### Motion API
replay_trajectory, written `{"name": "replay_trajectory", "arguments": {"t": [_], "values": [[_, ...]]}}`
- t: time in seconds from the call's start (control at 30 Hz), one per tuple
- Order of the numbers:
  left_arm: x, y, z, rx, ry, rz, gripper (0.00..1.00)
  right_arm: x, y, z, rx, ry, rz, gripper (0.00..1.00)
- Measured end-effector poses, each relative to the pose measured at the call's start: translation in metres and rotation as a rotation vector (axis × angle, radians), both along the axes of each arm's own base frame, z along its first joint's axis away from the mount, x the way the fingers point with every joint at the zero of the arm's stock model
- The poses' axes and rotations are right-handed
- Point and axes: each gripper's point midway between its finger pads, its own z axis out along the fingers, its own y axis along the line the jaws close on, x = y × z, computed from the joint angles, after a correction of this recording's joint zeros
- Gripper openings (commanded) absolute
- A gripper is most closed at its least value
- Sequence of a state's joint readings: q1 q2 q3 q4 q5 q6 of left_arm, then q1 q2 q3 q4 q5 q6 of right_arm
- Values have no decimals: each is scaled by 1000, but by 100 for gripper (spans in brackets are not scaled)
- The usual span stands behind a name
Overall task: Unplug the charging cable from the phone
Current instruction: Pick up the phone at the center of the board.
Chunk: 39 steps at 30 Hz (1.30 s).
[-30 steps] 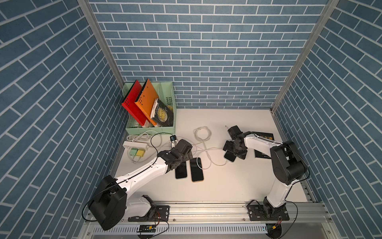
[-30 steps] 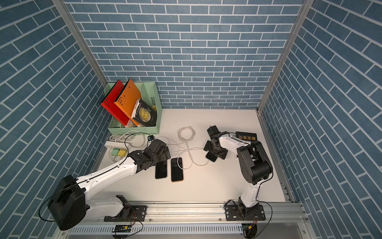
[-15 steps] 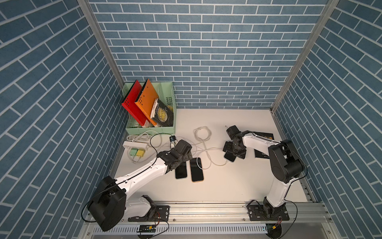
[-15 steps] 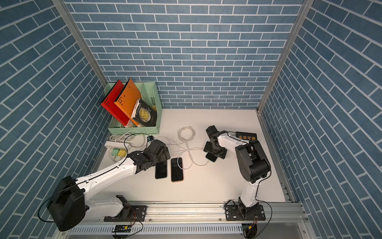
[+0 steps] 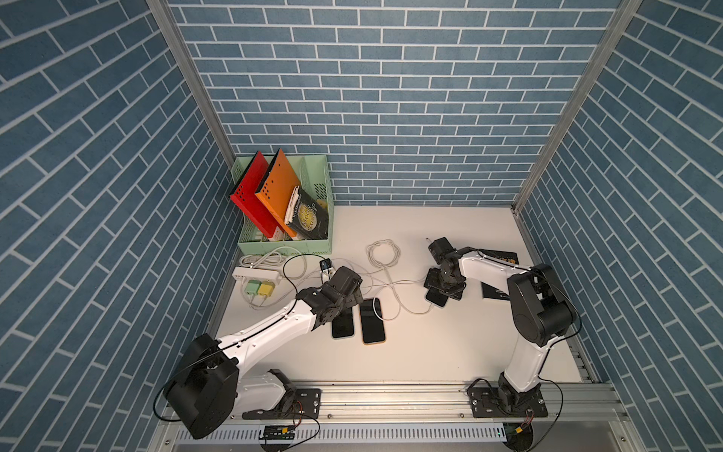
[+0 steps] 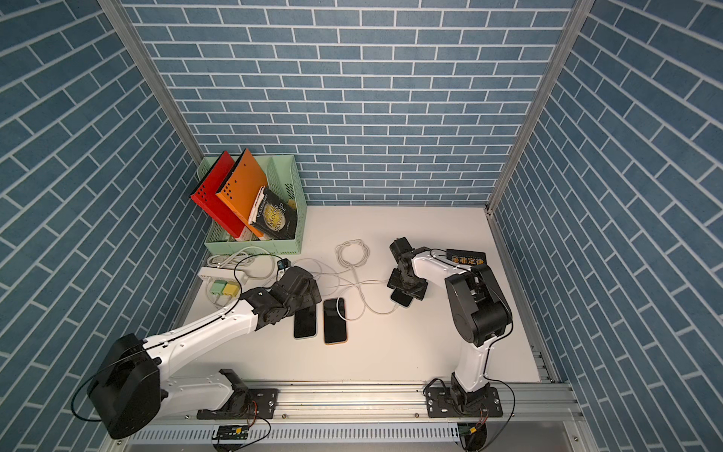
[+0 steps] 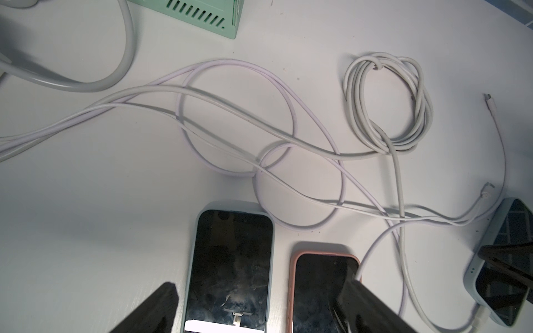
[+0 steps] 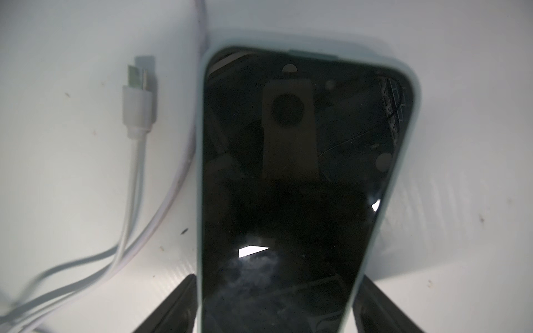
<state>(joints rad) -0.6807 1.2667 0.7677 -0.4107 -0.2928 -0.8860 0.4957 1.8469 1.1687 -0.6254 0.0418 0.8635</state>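
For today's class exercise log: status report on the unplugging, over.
Left end effector open over leftmost phone. Right end effector astride pale-blue phone, grip unclear. Charging cable plugged in. Spare plug alongside.

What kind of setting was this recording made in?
Likely a staged robot test booth: blue brick-print wall panels, an aluminium base rail, and desk props like the mint-green slotted file tray.

Readable text on two items only. The black paperback book leaning in the mint-green slotted plastic basket has gold cover lettering "THE MOON AND SIXPENCE", and the author line by its spine looks like "W.S. Maugham". The flat black book on the white tabletop carries orange "墨菲定律".
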Motion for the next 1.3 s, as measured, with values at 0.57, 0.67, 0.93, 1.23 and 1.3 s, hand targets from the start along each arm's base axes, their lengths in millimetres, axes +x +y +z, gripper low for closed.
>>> {"name": "replay_trajectory", "arguments": {"t": [0.57,0.67,0.93,1.23,1.3], "values": [[1,0,2,-5,-5,1,95,-2,0,3,26,-41,0,54],[1,0,2,-6,-6,0,95,-3,0,4,31,-42,0,53],[1,-1,2,-7,-7,0,95,-11,-2,5,37,-36,-4,53],[2,-2,5,-9,-12,-4,94,-11,-3,16,43,-58,-17,50],[4,-4,8,-14,-20,-6,94,-10,-3,19,46,-69,-18,50]]}}
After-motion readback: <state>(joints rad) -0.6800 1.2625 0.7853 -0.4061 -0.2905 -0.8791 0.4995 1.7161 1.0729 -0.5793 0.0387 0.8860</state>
